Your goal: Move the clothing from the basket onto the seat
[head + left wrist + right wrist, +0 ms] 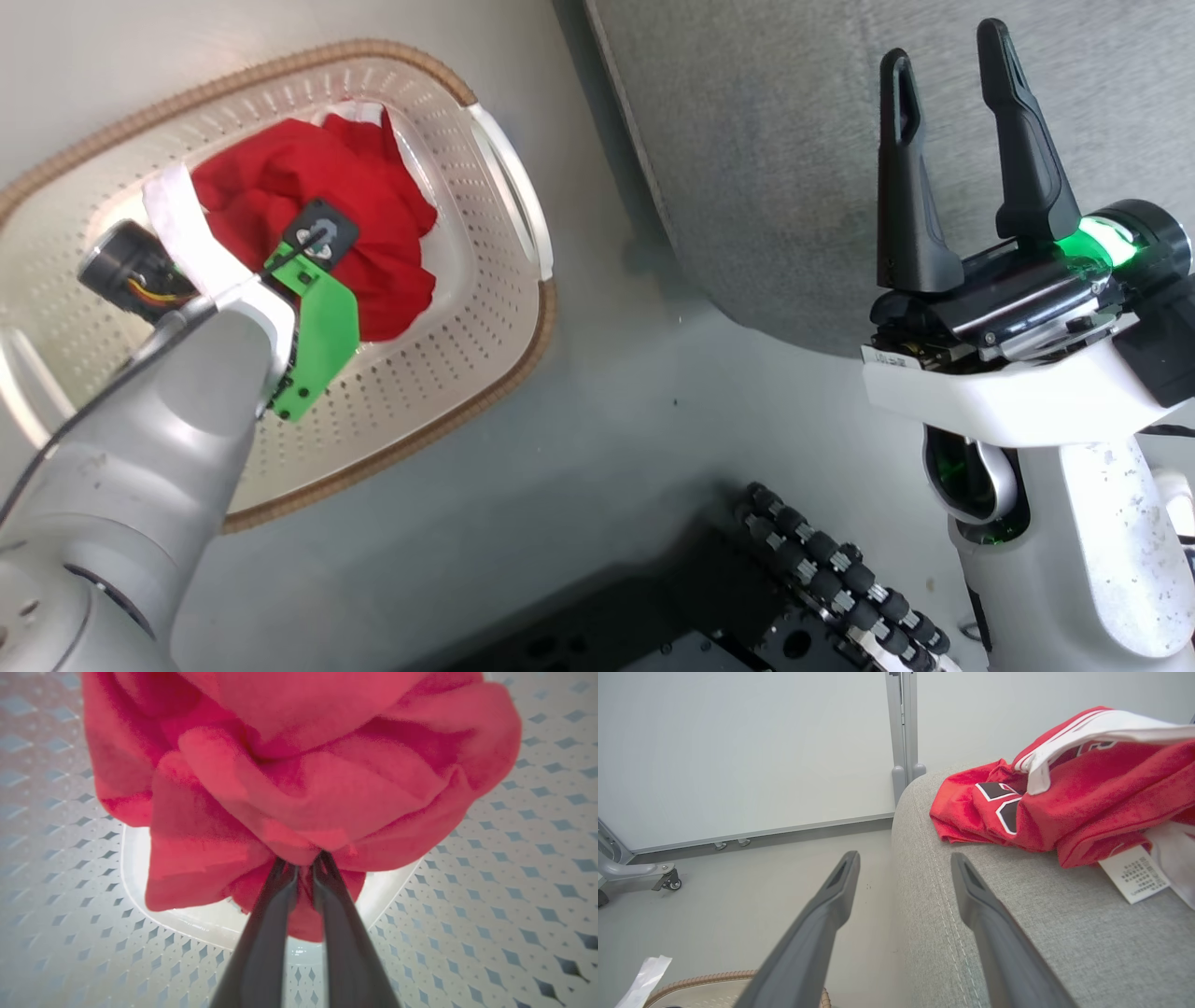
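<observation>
left gripper [304, 861]: clenched on a fold of the red clothing, its two dark fingers nearly together.
red clothing [303, 765]: bunched up right at the left gripper's tips, down inside the basket.
basket [448, 373]: cream, with little holes and a brown rim, all around the left gripper.
right gripper [945, 47]: released, fingers wide apart.
seat [1041, 914]: grey, just under and past the right gripper's tips.
red jersey [1087, 793]: lies on the seat, ahead of the right gripper.
letters [1001, 805]: black with white edges, folded over, cannot be read.
tag [1134, 873]: white, by the jersey, print too tiny to read.
</observation>
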